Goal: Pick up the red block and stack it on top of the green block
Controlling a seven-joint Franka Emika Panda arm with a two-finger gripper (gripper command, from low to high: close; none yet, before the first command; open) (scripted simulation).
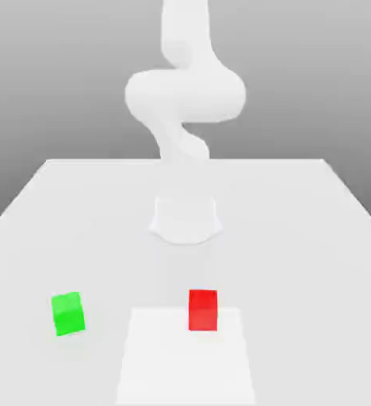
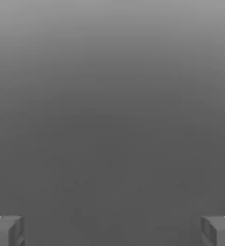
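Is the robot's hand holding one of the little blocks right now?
No, nothing is held. The gripper is open and empty; the red block and green block sit apart on the table.

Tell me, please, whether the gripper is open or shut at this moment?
Open. In the hand view the gripper has its two fingertips far apart at opposite edges, with nothing between them.

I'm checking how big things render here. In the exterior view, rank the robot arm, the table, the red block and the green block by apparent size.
1. Table, largest.
2. Robot arm.
3. Red block and green block: they look about alike, so I won't rank them.
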